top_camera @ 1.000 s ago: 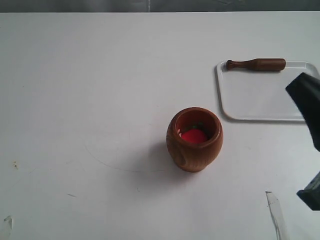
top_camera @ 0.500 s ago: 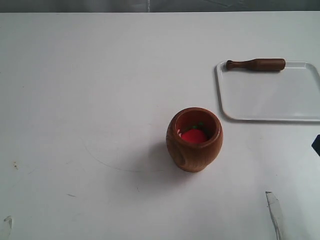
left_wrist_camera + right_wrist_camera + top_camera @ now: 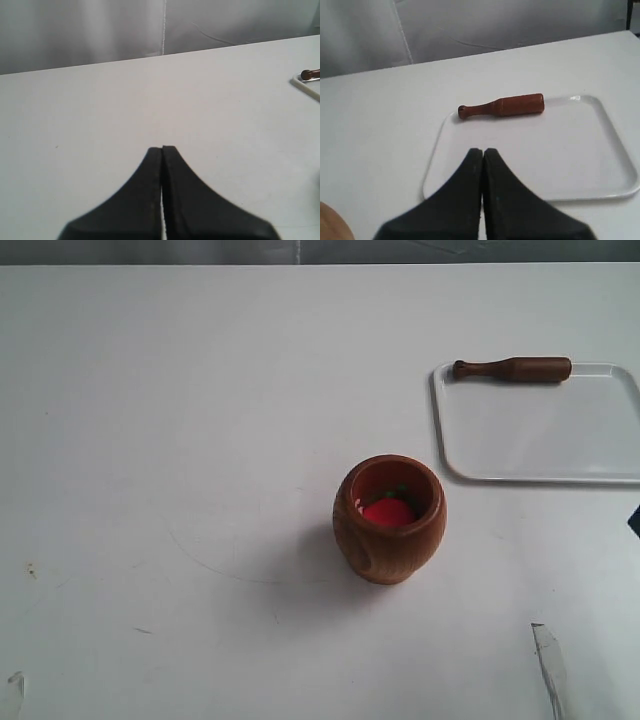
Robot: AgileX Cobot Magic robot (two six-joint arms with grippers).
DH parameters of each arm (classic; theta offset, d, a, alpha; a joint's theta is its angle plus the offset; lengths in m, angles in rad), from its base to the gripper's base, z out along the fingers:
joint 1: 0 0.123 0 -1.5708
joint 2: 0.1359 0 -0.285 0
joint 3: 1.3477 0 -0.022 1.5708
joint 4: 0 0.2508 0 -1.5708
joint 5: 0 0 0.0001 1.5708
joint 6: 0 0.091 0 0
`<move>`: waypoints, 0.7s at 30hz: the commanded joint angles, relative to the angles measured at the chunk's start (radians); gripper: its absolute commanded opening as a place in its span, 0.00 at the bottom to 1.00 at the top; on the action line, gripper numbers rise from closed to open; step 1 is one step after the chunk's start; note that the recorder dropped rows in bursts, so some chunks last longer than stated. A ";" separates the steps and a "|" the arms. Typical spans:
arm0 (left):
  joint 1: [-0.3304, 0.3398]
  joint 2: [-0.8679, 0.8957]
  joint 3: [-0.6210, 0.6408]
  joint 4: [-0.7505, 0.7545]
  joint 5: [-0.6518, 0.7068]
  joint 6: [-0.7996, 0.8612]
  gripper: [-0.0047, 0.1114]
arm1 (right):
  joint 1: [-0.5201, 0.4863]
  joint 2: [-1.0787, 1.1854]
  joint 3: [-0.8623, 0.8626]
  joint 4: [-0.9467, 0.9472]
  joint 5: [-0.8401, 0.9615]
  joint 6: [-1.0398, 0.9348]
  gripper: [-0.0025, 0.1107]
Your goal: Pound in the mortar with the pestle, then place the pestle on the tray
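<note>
The reddish-brown wooden mortar (image 3: 389, 519) stands upright mid-table with a red lump and a bit of green inside. The dark-brown pestle (image 3: 511, 369) lies flat along the far rim of the white tray (image 3: 540, 430), knob end pointing left. It shows too as the pestle (image 3: 501, 106) on the tray (image 3: 580, 150) in the right wrist view. My right gripper (image 3: 483, 150) is shut and empty, held back from the tray's near side. My left gripper (image 3: 162, 148) is shut and empty over bare table. The tray's corner (image 3: 306, 86) and the pestle's knob (image 3: 310, 74) peek in at that view's edge.
A small dark bit of the right arm (image 3: 635, 521) shows at the exterior view's right edge. A clear strip of tape (image 3: 549, 665) lies on the white table near the front right. A grey curtain (image 3: 470, 25) hangs behind the table's far edge.
The right arm has pulled back out of the exterior view to the right; only a sliver stays at the edge. Mortar, pestle and tray have not moved.
</note>
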 commanded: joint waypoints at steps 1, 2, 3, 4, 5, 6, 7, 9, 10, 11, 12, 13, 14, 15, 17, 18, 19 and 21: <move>-0.008 -0.001 0.001 -0.007 -0.003 -0.008 0.04 | -0.006 -0.001 0.004 0.071 0.005 0.030 0.02; -0.008 -0.001 0.001 -0.007 -0.003 -0.008 0.04 | -0.006 -0.001 0.004 0.071 0.005 0.030 0.02; -0.008 -0.001 0.001 -0.007 -0.003 -0.008 0.04 | -0.006 -0.001 0.004 0.071 0.005 0.030 0.02; -0.008 -0.001 0.001 -0.007 -0.003 -0.008 0.04 | -0.006 -0.001 0.004 0.071 0.005 0.030 0.02; -0.008 -0.001 0.001 -0.007 -0.003 -0.008 0.04 | -0.006 -0.001 0.004 0.071 0.005 0.030 0.02; -0.008 -0.001 0.001 -0.007 -0.003 -0.008 0.04 | -0.006 -0.001 0.004 0.071 0.005 0.030 0.02; -0.008 -0.001 0.001 -0.007 -0.003 -0.008 0.04 | -0.006 -0.001 0.004 0.071 0.005 0.030 0.02; -0.008 -0.001 0.001 -0.007 -0.003 -0.008 0.04 | -0.006 -0.001 0.004 0.071 0.005 0.030 0.02; -0.008 -0.001 0.001 -0.007 -0.003 -0.008 0.04 | -0.006 -0.001 0.004 0.071 0.005 0.030 0.02; -0.008 -0.001 0.001 -0.007 -0.003 -0.008 0.04 | -0.006 -0.001 0.004 0.071 0.005 0.030 0.02; -0.008 -0.001 0.001 -0.007 -0.003 -0.008 0.04 | -0.006 -0.001 0.004 0.057 0.008 0.002 0.02; -0.008 -0.001 0.001 -0.007 -0.003 -0.008 0.04 | -0.006 -0.001 0.004 0.038 0.024 -0.046 0.02; -0.008 -0.001 0.001 -0.007 -0.003 -0.008 0.04 | -0.006 -0.001 0.004 0.018 0.061 -0.104 0.02; -0.008 -0.001 0.001 -0.007 -0.003 -0.008 0.04 | -0.006 -0.001 0.004 0.016 0.101 -0.142 0.02; -0.008 -0.001 0.001 -0.007 -0.003 -0.008 0.04 | -0.017 -0.001 0.004 0.016 0.151 -0.179 0.02; -0.008 -0.001 0.001 -0.007 -0.003 -0.008 0.04 | -0.031 -0.001 0.004 0.016 0.161 -0.179 0.02; -0.008 -0.001 0.001 -0.007 -0.003 -0.008 0.04 | -0.047 -0.001 0.004 0.016 0.164 -0.179 0.02; -0.008 -0.001 0.001 -0.007 -0.003 -0.008 0.04 | -0.090 -0.020 0.004 0.016 0.171 -0.179 0.02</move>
